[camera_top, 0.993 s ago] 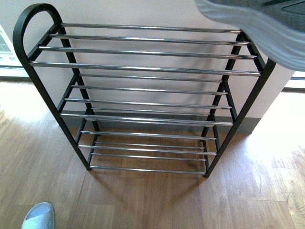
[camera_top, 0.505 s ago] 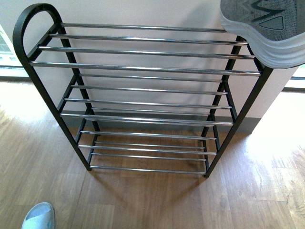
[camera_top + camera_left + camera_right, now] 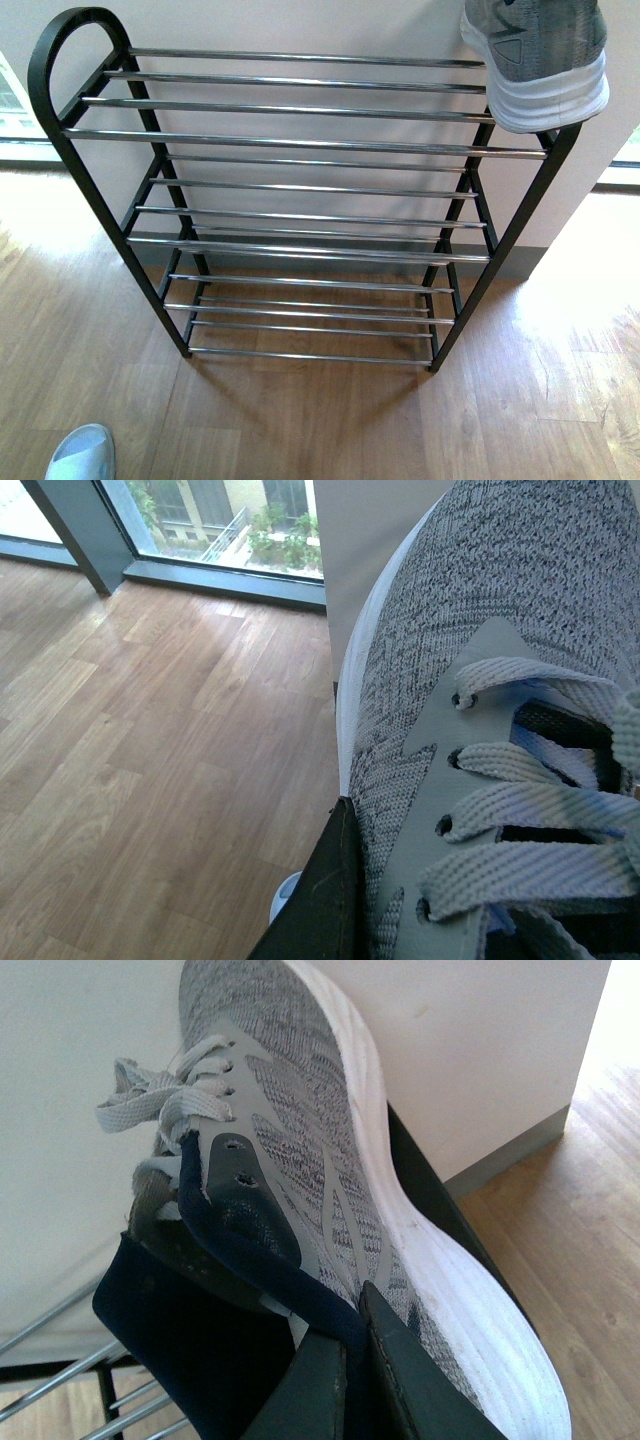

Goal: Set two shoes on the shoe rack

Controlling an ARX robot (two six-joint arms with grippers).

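The tall black-framed shoe rack (image 3: 300,145) with chrome-bar shelves fills my front view. A grey knit lace-up sneaker (image 3: 540,50) with a thick white sole is at its top tier's right end, the right gripper (image 3: 348,1325) pinched onto its navy collar. The left gripper (image 3: 335,880) shows one finger against a matching sneaker (image 3: 500,630); I cannot tell its grip.

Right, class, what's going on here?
The right gripper has its fingers shut on the navy collar of one grey sneaker, holding it at the right end of the top shelf of the shoe rack. Contact with the bars is unclear. What looks like the toe of a pale blue shoe shows on the floor, front left.
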